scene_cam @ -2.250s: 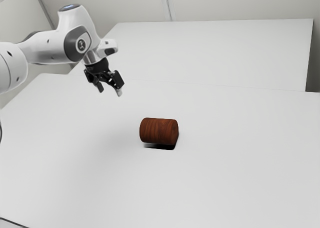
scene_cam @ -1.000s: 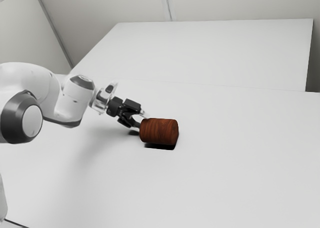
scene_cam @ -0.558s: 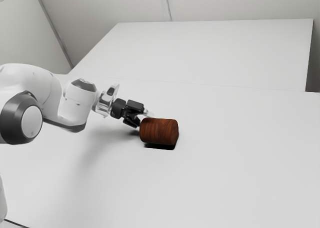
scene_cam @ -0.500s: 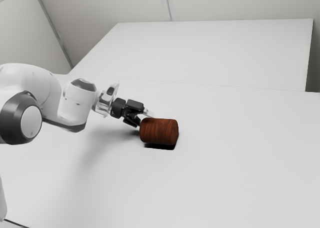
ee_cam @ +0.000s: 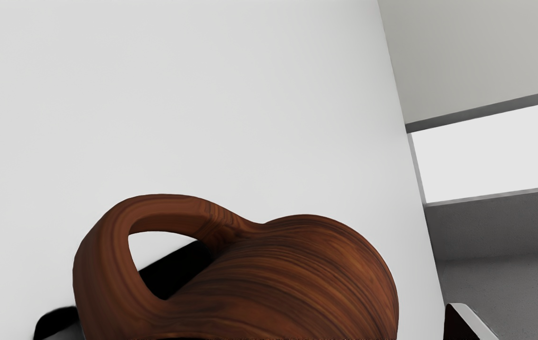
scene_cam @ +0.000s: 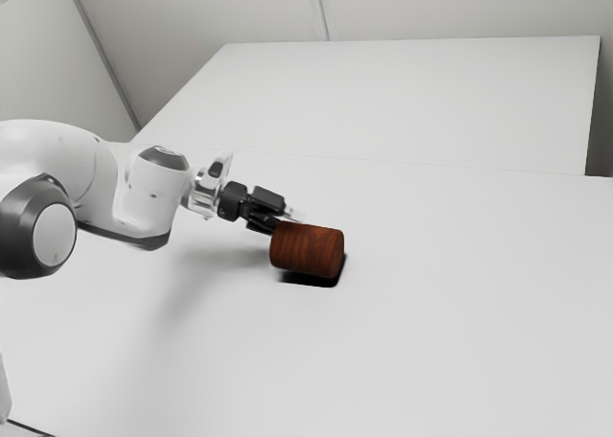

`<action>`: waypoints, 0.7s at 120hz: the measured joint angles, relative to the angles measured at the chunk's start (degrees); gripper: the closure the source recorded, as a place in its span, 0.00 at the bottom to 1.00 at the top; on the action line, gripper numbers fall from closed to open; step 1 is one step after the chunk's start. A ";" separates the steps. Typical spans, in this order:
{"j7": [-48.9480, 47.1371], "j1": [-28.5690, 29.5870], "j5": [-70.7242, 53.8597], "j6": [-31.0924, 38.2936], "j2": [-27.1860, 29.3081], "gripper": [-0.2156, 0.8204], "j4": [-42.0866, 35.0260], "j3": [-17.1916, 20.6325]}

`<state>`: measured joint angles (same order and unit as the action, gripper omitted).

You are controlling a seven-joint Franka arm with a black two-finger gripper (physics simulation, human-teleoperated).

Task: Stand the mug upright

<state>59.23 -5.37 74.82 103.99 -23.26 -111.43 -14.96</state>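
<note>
Dark wood-grain mug (scene_cam: 306,251) is on its side. Black two-finger gripper (scene_cam: 288,221) spread around it, gap one side. Centre, squeeze evenly, rotate slowly base-down.

Mug (ee_cam: 297,283) cut off by wrist view's edge

1. Looks like a plain indoor room; cannot tell whether in a home, lab or office.
2. Furnished with a broad, smooth white table (scene_cam: 460,312).
3. Backed, beyond the table in the exterior view, by a flat white four-sided slab (scene_cam: 402,102) and pale grey walls (scene_cam: 192,15).
4. Past the table's edge in the wrist view, fitted with a bright white rectangular panel (ee_cam: 491,151), between a straight grey strip (ee_cam: 486,110) and a dark grey, concrete-like surface (ee_cam: 500,226).
</note>
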 joint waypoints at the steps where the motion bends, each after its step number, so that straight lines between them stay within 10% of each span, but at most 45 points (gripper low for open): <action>1: 0.01 0.00 0.00 0.01 0.00 0.55 0.01 0.00; 36: 0.16 0.00 0.69 0.44 0.10 0.88 0.03 1.06; 84: 0.12 -0.01 2.28 -0.83 3.74 0.96 -1.23 1.30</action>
<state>59.35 -5.38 77.10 103.16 -19.52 -112.67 -13.67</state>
